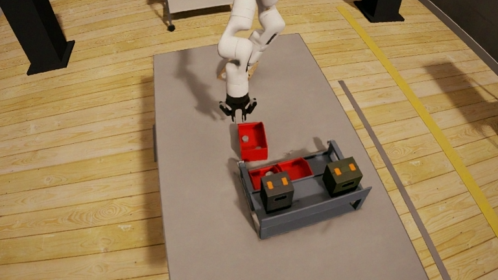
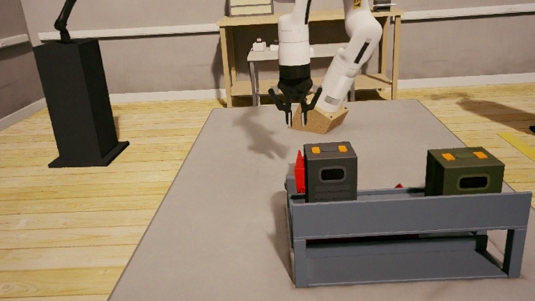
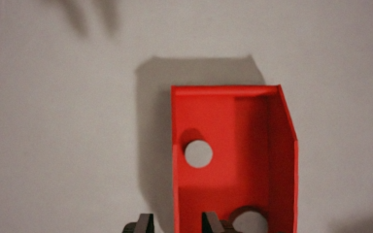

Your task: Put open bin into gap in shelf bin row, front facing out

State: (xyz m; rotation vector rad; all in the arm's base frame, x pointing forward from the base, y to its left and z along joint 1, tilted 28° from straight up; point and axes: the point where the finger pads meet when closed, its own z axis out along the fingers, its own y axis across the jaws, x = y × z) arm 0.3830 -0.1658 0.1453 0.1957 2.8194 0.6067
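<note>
The gripper (image 1: 238, 119) (image 2: 297, 124) (image 3: 178, 225) hovers with its fingers partly apart, a narrow space between the tips, nothing held. Taking twelve as the top of each picture, the loose red bin (image 1: 253, 155) (image 2: 299, 173) (image 3: 283, 146) is on the table (image 1: 198, 188) (image 2: 189, 210) (image 3: 63, 146) below the fingertips, its bulk towards three o'clock in the wrist view; its nine o'clock wall runs between the tips there, apparently lower than them. The bin's long axis runs roughly twelve to six, so a straight descent could straddle that wall. It holds two round grey parts (image 1: 245, 139) (image 3: 198, 153). The lower end, probably its open front, seems to face twelve. Further off, at about four to five o'clock in the top view, stands the shelf (image 1: 316, 210) (image 2: 394, 217), two red bins (image 1: 310, 168) in its row, the apparent gap beyond them towards three. The only arm must do both grasp and insertion.
</note>
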